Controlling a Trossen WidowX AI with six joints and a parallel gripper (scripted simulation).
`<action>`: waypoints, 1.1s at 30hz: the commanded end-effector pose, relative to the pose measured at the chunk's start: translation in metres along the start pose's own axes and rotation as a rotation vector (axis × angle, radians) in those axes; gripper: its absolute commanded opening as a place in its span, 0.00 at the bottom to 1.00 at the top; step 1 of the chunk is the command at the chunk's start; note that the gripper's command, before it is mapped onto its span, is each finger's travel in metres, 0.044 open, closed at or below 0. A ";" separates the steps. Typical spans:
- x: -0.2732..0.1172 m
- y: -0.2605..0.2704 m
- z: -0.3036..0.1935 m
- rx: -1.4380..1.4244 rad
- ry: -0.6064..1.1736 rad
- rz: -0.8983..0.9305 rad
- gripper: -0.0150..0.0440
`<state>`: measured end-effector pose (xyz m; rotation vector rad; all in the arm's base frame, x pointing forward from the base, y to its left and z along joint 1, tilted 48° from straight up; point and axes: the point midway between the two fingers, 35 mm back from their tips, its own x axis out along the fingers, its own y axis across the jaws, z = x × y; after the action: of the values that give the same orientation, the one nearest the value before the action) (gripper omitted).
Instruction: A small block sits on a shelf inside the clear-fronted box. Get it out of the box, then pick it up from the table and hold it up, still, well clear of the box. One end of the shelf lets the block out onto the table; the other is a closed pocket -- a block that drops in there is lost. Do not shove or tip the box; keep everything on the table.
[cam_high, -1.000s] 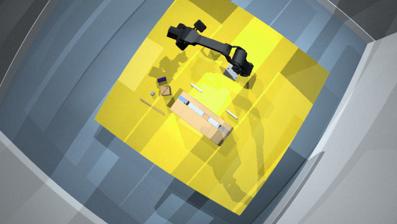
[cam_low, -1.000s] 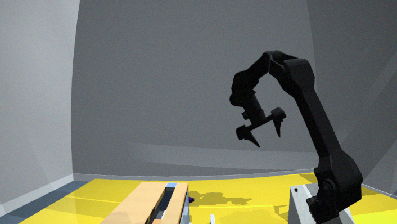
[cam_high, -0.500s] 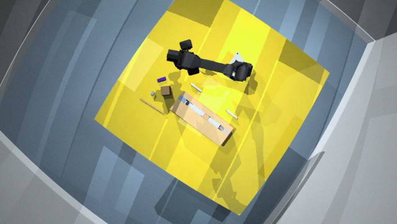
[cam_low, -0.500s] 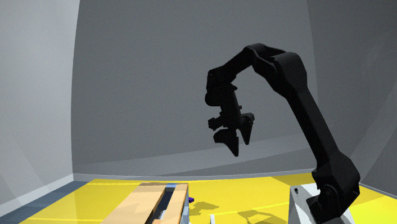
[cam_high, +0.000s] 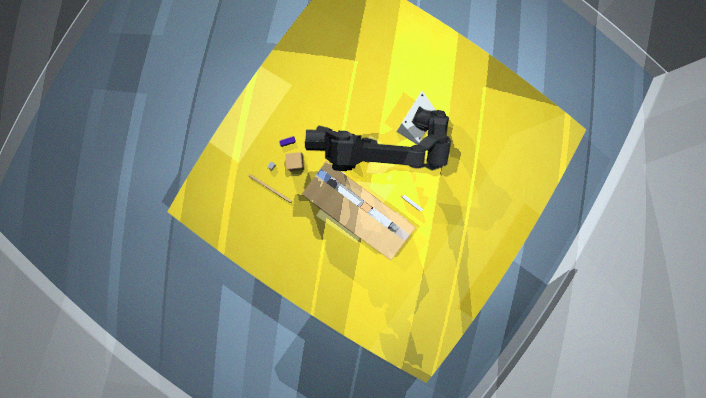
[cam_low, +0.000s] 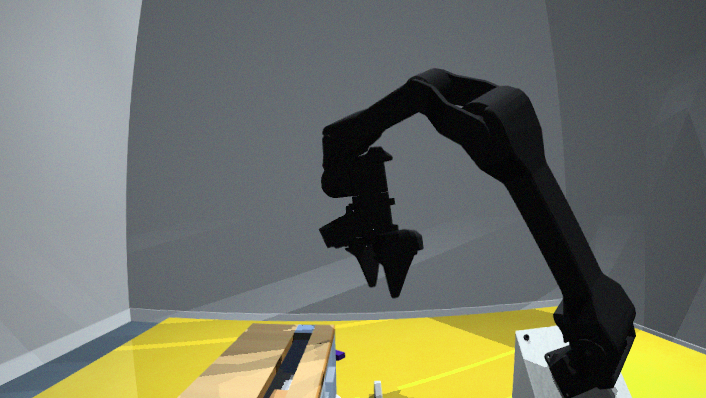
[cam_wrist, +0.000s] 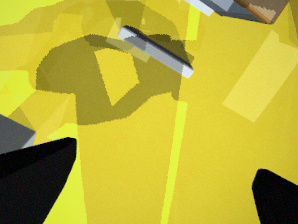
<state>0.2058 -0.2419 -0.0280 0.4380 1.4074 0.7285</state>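
Note:
The tan box has a long slot along its top; a corner of the box shows in the wrist view. Through the slot a pale shelf shows, with a tan crosspiece near mid-length, a dark patch toward the blue end and a grey piece toward the other. Which of these, if any, is the small block, I cannot tell. My gripper is open and empty, pointing down high above the table beside the box. The arm hides its fingers in the top view.
A purple block, a tan cube, a small grey cube and a thin brown stick lie beyond the box's blue end. One white bar lies beside the box; a white bar also shows in the wrist view.

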 end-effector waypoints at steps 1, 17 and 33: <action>0.006 0.046 0.059 -0.551 -0.125 0.053 0.93; 0.012 0.106 0.121 -1.210 -0.321 0.042 0.93; 0.025 0.104 0.124 -1.207 -0.321 0.045 0.93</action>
<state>0.3056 -0.1370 0.0446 -0.3677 0.4788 1.3168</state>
